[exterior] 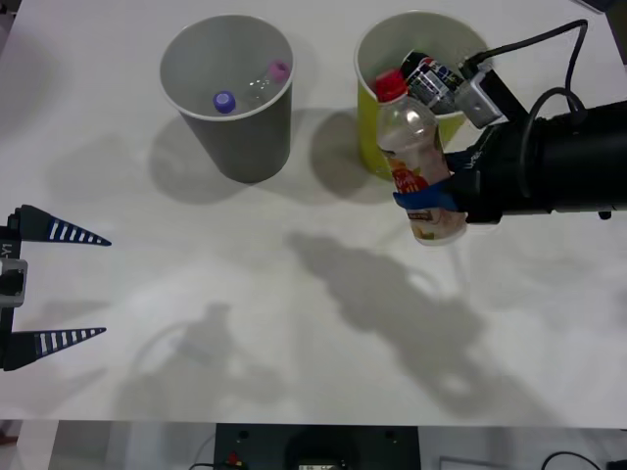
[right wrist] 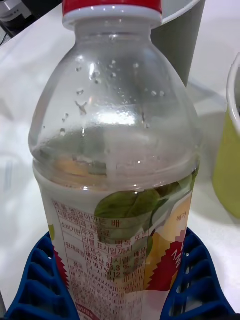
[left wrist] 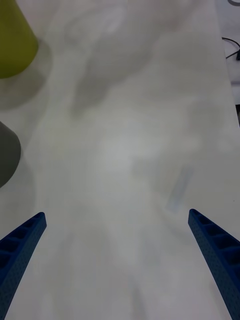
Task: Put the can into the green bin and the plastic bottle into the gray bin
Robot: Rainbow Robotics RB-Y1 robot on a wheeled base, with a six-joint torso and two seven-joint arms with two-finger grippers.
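The right gripper (exterior: 438,199) is clamped on the plastic bottle (exterior: 415,162), blue fingers (right wrist: 37,280) pinching its labelled lower half. The bottle hangs clear of the table (exterior: 294,323), red cap up, in front of the green bin (exterior: 375,59), where a can (exterior: 431,80) lies inside. Beside it stands the gray bin (exterior: 245,137), two small bottles (exterior: 250,90) in its bottom. Over at the left edge, the left gripper (exterior: 59,284) waits, fingers spread wide.

Two capped bottles (exterior: 253,90) — gray bin.
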